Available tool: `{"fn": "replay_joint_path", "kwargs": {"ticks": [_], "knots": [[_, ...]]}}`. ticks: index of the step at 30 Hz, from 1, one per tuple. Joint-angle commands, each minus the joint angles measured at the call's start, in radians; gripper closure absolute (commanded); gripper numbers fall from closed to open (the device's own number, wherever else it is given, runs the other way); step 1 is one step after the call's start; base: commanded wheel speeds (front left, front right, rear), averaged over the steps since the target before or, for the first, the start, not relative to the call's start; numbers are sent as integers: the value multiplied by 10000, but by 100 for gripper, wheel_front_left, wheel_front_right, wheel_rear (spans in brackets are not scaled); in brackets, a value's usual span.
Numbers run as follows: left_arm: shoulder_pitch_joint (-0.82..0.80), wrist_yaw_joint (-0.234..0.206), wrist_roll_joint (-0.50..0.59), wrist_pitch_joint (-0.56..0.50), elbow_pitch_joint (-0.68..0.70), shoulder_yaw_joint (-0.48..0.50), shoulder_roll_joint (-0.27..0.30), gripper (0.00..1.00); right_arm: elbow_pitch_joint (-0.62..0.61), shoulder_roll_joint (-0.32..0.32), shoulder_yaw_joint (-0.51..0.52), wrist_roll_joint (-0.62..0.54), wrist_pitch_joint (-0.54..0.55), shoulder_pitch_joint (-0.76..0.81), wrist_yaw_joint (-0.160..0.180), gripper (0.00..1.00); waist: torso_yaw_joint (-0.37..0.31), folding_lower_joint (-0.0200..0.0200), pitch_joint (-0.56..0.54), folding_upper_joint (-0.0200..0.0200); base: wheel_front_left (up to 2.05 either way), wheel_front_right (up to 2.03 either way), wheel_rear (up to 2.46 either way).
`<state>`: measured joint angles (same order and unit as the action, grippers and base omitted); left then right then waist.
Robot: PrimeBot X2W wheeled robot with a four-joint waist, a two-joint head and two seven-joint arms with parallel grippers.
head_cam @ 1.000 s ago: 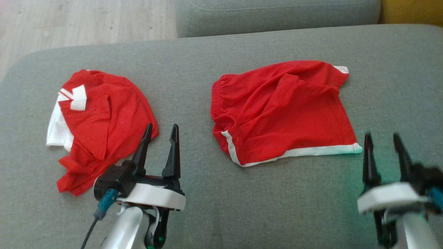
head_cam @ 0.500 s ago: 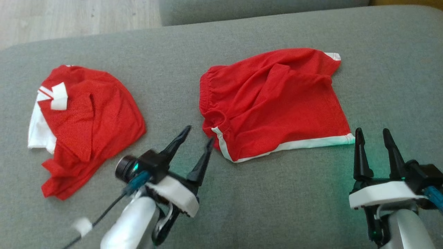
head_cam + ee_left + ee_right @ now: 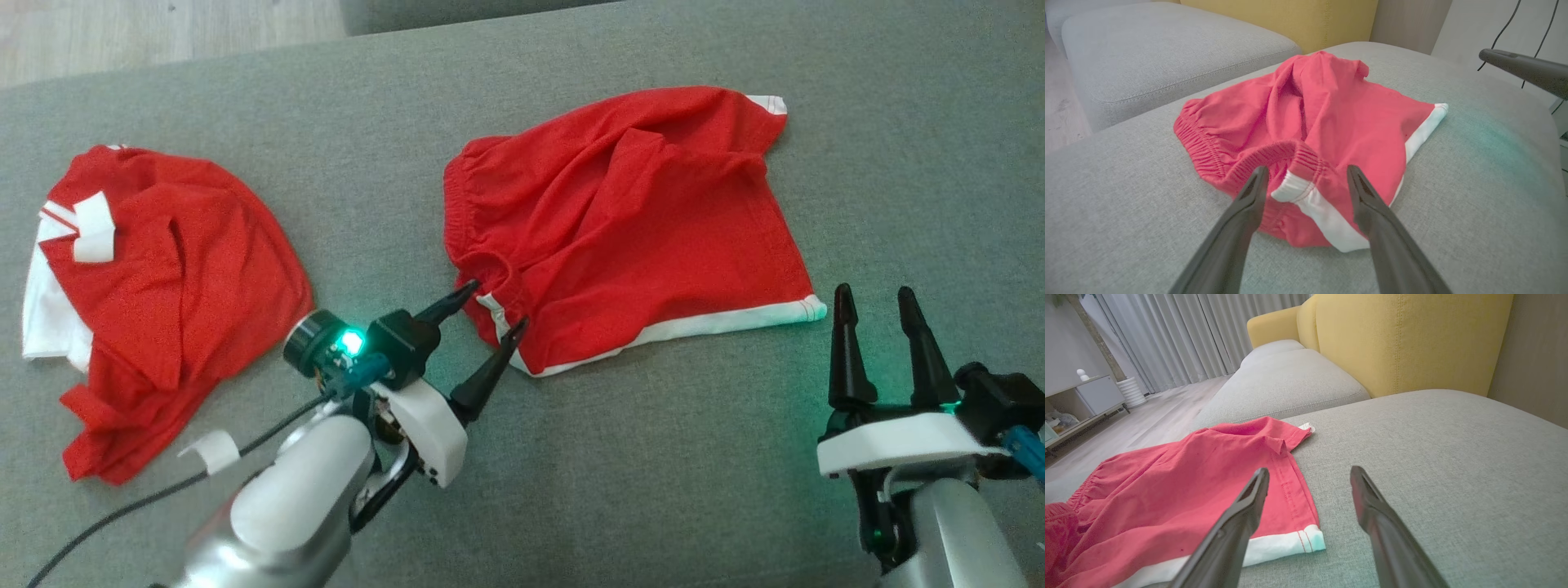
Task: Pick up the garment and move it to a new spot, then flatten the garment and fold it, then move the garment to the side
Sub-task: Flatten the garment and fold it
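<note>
red shorts [image 3: 620,220], white-trimmed, rumpled on grey sofa cushion [image 3: 653,457]; left tool [image 3: 498,305] released, astride waistband corner; right tool [image 3: 873,289] released, just beside hem corner; red top [image 3: 163,278] lying well apart

A crumpled red-and-white jersey shirt [image 3: 175,278] is lying at the left of the grey fabric sofa seat [image 3: 653,474]. A yellow upholstered backrest [image 3: 1404,339] is rising behind a second grey cushion [image 3: 1290,379]; pale pleated curtains [image 3: 1180,335] are hanging beyond the light wooden floor [image 3: 1167,412].
</note>
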<state>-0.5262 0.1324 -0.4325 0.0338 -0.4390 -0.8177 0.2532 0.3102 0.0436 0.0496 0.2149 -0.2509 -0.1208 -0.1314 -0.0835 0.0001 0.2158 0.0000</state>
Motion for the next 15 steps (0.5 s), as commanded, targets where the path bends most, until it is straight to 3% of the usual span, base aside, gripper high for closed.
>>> {"fn": "replay_joint_path", "kwargs": {"ticks": [1, 15], "knots": [[-583, -19, -77, 58, 164, 210, 279, 0, -318, 67, -272, 69, -108, -319, 7, 0, -29, -1, 40, 0, 0, 0, 0], [-1377, -18, -741, 182, -749, -723, 383, 0, -331, 66, -523, -2, -108, -388, 7, 0, -96, -1, 260, 0, 0, 0, 0]]}}
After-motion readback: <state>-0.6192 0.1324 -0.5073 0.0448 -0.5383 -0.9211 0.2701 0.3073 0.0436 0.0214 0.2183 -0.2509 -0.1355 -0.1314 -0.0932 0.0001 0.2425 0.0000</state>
